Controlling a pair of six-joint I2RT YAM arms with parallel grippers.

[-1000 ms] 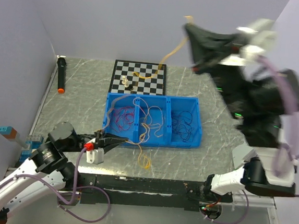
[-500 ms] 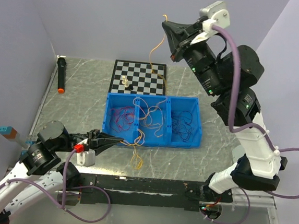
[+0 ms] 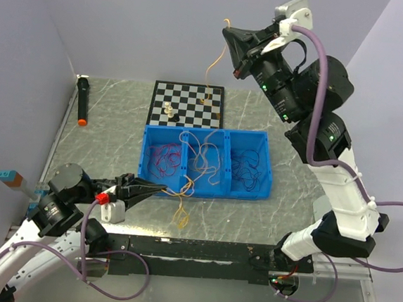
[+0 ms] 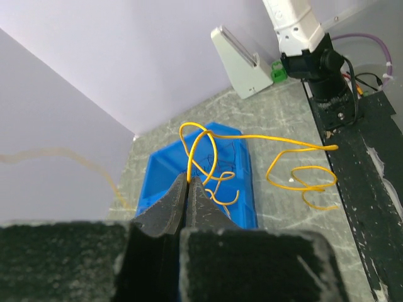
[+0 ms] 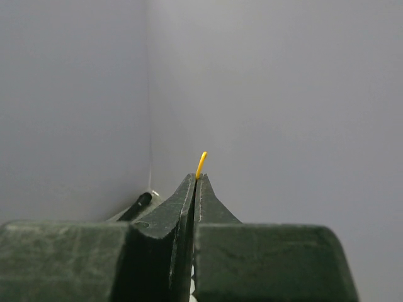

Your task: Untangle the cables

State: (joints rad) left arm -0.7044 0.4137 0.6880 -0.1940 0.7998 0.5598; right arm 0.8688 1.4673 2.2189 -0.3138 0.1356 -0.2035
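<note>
My right gripper (image 3: 227, 33) is raised high over the back of the table, shut on one end of an orange-yellow cable (image 3: 208, 70). That cable hangs down past the chessboard into the blue tray (image 3: 204, 131). In the right wrist view the cable's tip (image 5: 201, 162) sticks out above the shut right gripper (image 5: 196, 178). My left gripper (image 3: 164, 187) is well above the table near the tray's front edge, shut on a yellow cable (image 4: 203, 139) whose loose loops (image 3: 180, 214) hang in the air. Red cables (image 3: 164, 159) fill the left compartment and dark cables (image 3: 247, 166) the right.
A chessboard (image 3: 192, 94) with two small pieces (image 3: 168, 108) lies behind the tray. A black marker with an orange tip (image 3: 82, 102) rests at the far left. Coloured blocks (image 3: 12, 179) stand at the left edge. Walls enclose the back and sides.
The right arm has swung from the far right to upright, carrying its gripper and the cable end leftward. The hanging yellow loops swung left. The left gripper stayed near the tray's front.
</note>
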